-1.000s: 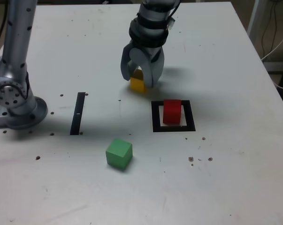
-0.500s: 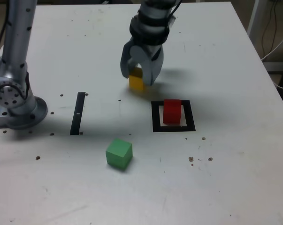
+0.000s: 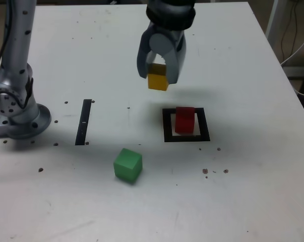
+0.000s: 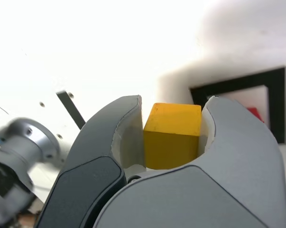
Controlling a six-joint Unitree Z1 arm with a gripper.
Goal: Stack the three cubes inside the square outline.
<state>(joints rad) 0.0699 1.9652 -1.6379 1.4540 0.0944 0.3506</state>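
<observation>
The robot arm's gripper (image 3: 161, 79) hangs above the white bench (image 3: 242, 191), its jaws pressed against opposite faces of the yellow cube (image 3: 158, 81), which is lifted clear of the surface and casts a soft shadow beneath. In the wrist view the same yellow block (image 4: 172, 136) sits wedged between the two grey curved fingers (image 4: 109, 142), its top face and one front face showing.

Nearer the camera and toward the exterior view's right, the red cube (image 3: 184, 120) stands on the pale centre of the square outline (image 3: 168, 132), a black frame lying flat on the bench. The held cube is above and to the exterior view's left of that frame, not over it.

The green cube (image 3: 127, 164) rests alone on the bench, closer to the camera, well apart from the frame and turned slightly so that one corner points forward.

A narrow black strip (image 3: 83, 121) lies on the exterior view's left, between the frame and the arm's grey round base (image 3: 15, 113), from which the silver column (image 3: 18, 35) rises. Small dark specks dot the bench surface, and cables hang past its far right edge.
</observation>
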